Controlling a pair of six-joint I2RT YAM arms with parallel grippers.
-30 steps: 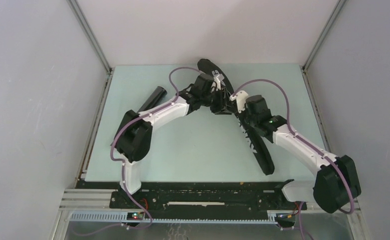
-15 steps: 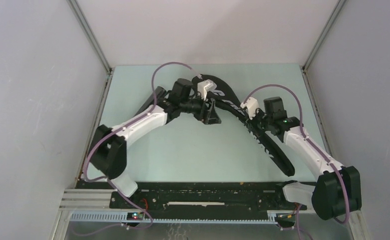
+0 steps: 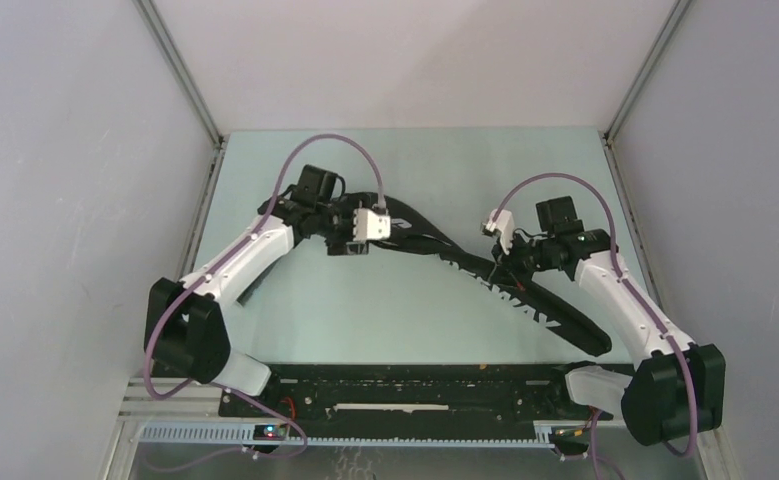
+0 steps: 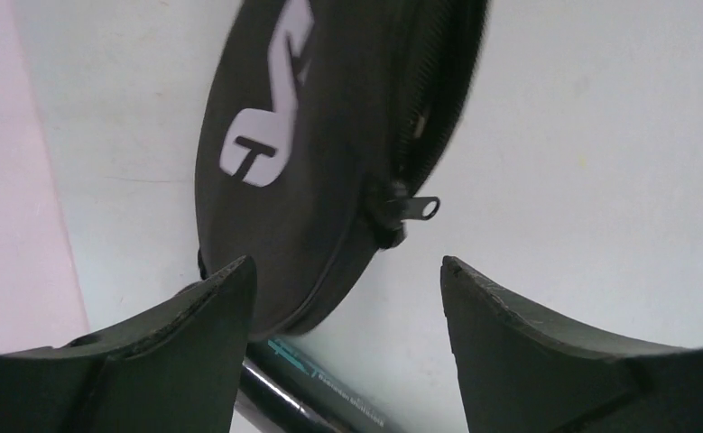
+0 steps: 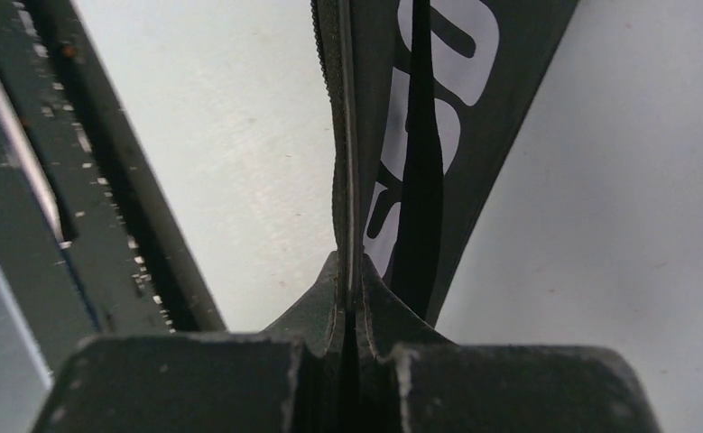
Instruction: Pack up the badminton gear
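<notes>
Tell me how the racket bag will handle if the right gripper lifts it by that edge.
Probably floppy: the right gripper pinches only a thin fabric edge of the bag, so the long ends would likely sag. Lying flat, it shouldn't roll.

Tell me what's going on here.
The right end effector is shut on the edge of the bag, which is on the table. The left end effector hangs open above the bag's head end, near the zip pull. The tube lies beside the bag.
</notes>
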